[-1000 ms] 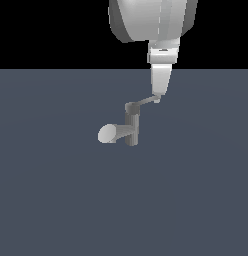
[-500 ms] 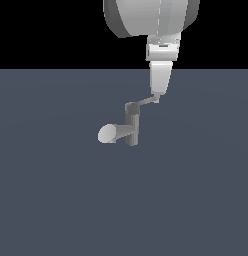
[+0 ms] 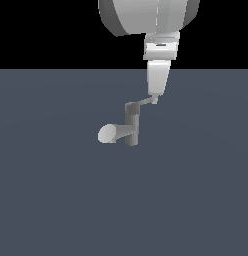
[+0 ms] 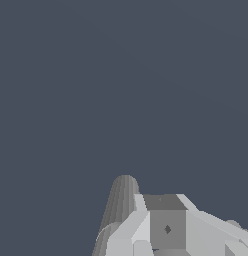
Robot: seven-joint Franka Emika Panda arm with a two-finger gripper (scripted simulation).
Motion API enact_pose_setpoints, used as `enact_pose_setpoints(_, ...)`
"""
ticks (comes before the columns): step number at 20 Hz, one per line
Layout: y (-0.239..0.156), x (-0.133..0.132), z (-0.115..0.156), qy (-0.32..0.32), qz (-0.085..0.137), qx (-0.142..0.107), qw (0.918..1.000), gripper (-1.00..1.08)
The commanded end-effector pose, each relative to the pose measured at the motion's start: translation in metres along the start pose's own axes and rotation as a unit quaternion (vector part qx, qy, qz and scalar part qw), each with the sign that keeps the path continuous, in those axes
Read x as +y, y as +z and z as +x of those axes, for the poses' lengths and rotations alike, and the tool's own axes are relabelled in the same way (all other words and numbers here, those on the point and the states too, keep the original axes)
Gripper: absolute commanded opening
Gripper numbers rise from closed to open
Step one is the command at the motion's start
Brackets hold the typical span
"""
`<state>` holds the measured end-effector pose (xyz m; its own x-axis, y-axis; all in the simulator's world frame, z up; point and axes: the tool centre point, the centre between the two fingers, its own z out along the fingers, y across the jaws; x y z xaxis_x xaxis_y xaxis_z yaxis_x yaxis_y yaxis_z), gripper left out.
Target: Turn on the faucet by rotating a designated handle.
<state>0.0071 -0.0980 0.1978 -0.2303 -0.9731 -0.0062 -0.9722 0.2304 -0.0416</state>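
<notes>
Arm: large white Panda arm (image 3: 146,15), entering from the top of the exterior view and reaching straight down, its wrist block above the faucet's right side in that view.
Gripper: gripper (image 3: 155,95), pointing down, tapering to a narrow tip that meets the outer end of the handle; no gap between the fingers is visible, and whether it is closed or merely pressing cannot be told.
Faucet: faucet (image 3: 131,127), short grey upright post standing on the floor near the centre of the exterior view, its thick pale spout sticking out toward that view's left.
Handle: handle (image 3: 144,103), thin light bar running from the post's dark cap up and toward the exterior view's right, its far end at the gripper tip.
Floor: flat slate-blue floor (image 3: 56,200).
Wrist view: grey gripper body (image 4: 166,230) in the foreground, a ribbed grey cylinder beside it, floor beyond.
</notes>
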Motion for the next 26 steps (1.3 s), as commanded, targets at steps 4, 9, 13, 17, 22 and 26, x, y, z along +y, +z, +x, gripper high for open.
enact_pose_setpoints(4, 0.008, 0.022, -0.014, -0.004, -0.012, 0.001, 0.9999, -1.0)
enact_pose_setpoints(9, 0.01, 0.037, -0.022, -0.002, -0.016, 0.002, 0.9999, -1.0)
enact_pose_setpoints(13, 0.012, 0.049, -0.028, -0.001, -0.019, 0.002, 0.9998, -1.0)
enact_pose_setpoints(17, 0.002, 0.043, -0.022, 0.007, -0.006, -0.001, 1.0, -1.0)
enact_pose_setpoints(22, 0.006, 0.05, -0.053, 0.004, -0.012, 0.001, 0.9999, -1.0)
enact_pose_setpoints(26, 0.01, 0.057, -0.08, 0.002, -0.016, 0.002, 0.9999, -1.0)
